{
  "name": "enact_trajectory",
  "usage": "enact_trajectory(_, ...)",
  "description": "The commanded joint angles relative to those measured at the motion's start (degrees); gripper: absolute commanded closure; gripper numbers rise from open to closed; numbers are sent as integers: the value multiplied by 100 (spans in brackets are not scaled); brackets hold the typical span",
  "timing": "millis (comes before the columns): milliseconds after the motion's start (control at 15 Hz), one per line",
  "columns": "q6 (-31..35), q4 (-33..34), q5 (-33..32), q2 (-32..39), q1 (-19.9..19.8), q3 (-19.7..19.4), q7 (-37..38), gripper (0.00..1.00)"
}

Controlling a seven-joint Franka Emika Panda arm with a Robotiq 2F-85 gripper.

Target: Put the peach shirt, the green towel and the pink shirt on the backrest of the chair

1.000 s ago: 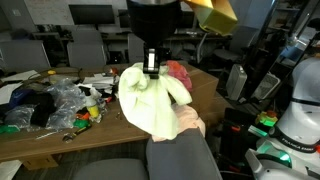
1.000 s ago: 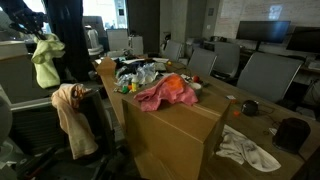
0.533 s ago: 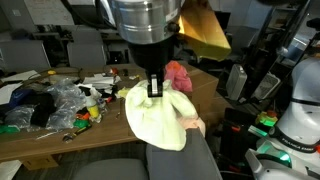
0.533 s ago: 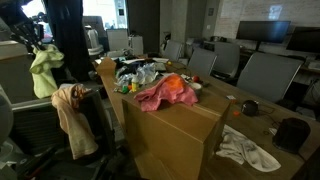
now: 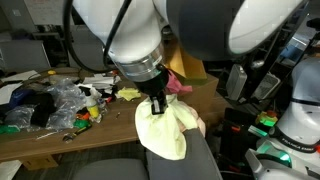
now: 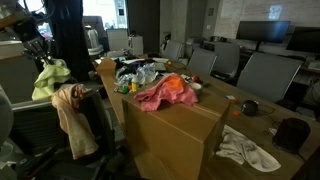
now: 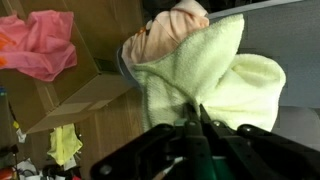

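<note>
My gripper [image 5: 157,104] is shut on a bunched corner of the pale green towel [image 5: 165,132], which hangs just over the grey chair's backrest [image 5: 185,160]. The peach shirt [image 5: 196,125] lies draped over that backrest, partly under the towel. In the other exterior view the towel [image 6: 50,80] hangs from the gripper [image 6: 42,55] right above the peach shirt [image 6: 72,115]. In the wrist view the towel [image 7: 215,75] covers part of the peach shirt [image 7: 170,30], with the fingers [image 7: 195,122] pinching it. The pink shirt [image 6: 160,96], with its orange patch, lies on a cardboard box.
Plastic bags and small toys [image 5: 50,100] clutter the table's far end. A small yellow scrap [image 7: 65,143] lies on the table. Grey office chairs [image 6: 260,70] line the far side, a white cloth [image 6: 250,150] lies on a desk, and white equipment [image 5: 300,110] stands beside the chair.
The gripper has come down and toward the chair with the green towel, so the towel now hangs lower, over the backrest and the peach shirt.
</note>
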Motion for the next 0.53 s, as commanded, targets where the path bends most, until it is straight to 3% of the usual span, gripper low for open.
enact_trajectory(0, -243, 42, 101, -23, 21, -205, 38, 99)
enact_trajectory(467, -628, -7, 406, -209, -70, -454, 86, 99)
